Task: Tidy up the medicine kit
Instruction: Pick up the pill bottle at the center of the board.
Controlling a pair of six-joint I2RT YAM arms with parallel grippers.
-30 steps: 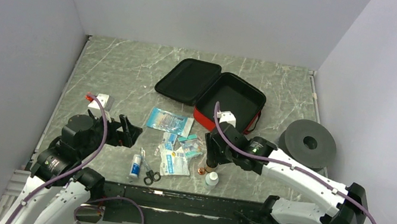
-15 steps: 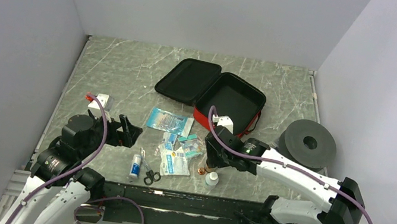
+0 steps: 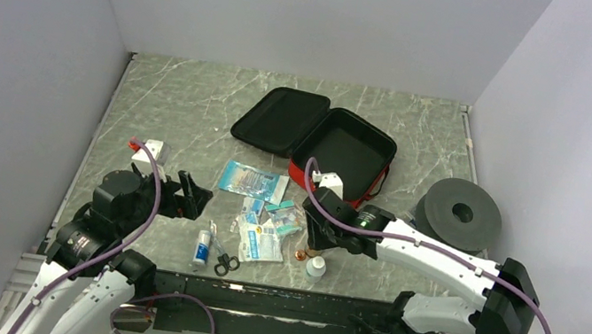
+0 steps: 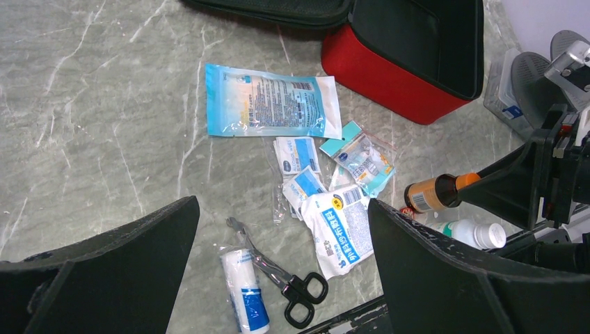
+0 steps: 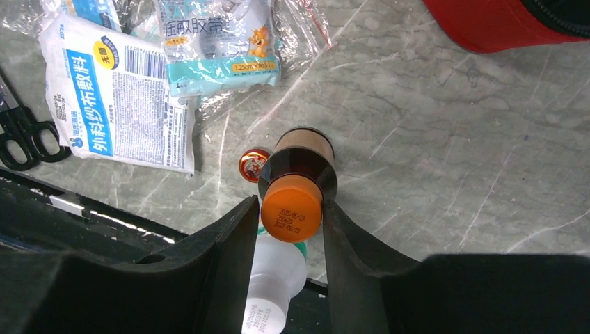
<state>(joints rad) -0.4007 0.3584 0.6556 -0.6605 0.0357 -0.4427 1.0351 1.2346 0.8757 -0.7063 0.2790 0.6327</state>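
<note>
Our right tool (image 5: 291, 210) grips the orange cap of the brown bottle (image 5: 299, 156), one jaw pressed to each side. The bottle stands on the counter (image 5: 445, 160) just in front of the medicine kit (image 3: 353, 149). The kit lies open on the counter, lid flat to its left, a grey disc (image 3: 460, 213) near its right. Our left tool (image 3: 192, 192) hangs wide open and empty, well off to the kit's near left.

One medicine kit (image 3: 349, 149), one amber bottle (image 5: 296, 177), one white bottle (image 4: 476, 233) — one scissors (image 4: 282, 278), one bandage roll (image 4: 243, 296)
</note>
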